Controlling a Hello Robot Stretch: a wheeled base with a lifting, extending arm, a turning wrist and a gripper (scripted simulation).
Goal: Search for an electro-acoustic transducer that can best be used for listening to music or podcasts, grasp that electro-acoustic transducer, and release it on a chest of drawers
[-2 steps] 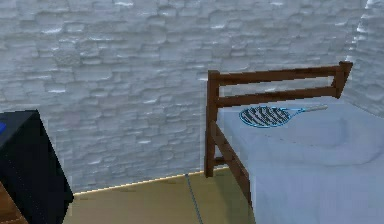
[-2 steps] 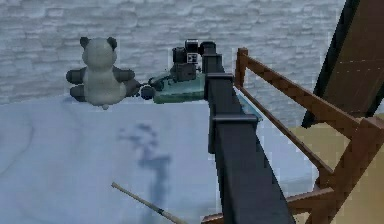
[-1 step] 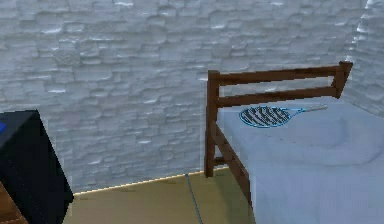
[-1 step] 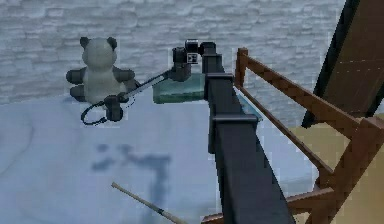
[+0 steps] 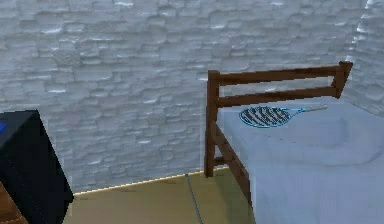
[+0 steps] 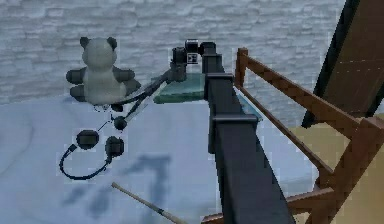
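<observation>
Forward view: a pale brick wall (image 5: 120, 70) straight ahead, with a strip of wooden floor (image 5: 150, 205) at its foot. At this view's right, a bed (image 5: 320, 160) with a dark wooden headboard (image 5: 275, 78) and pale covers. On the covers, close to the headboard edge, a blue-rimmed racket (image 5: 268, 116) lying flat, handle pointing toward the view's right. In the lower left corner, a dark cabinet (image 5: 30, 165) with a blue top, standing on the floor well apart from the bed.

Arm side view: a pale sheet (image 6: 40, 130) spread wide, brick wall beyond its far edge. Near that far edge, a white teddy bear (image 6: 98, 70) with dark ears, sitting upright. Nearer in from the bear, about mid-sheet, the black headphones (image 6: 113, 147), lying flat: two round cups side by side, thin band curving toward the near edge.

Dark square arm (image 6: 240, 160) rising from the bottom edge and reaching across the sheet. At its far end, the gripper (image 6: 119, 118), thin fingers (image 6: 140, 104) slanting down toward the view's left, tips between the bear and the headphones, just beside the cups. Touching them or not: cannot tell. Equally impossible to tell whether anything is in its hold, with the sheet and its objects right behind it.

Behind the gripper's body, a flat teal thing (image 6: 185, 93) near the far edge, just beside the bear. Along the sheet's right edge, a wooden rail (image 6: 300, 105). Close to the near edge, a thin pale stick (image 6: 135, 198) lying slantwise.
</observation>
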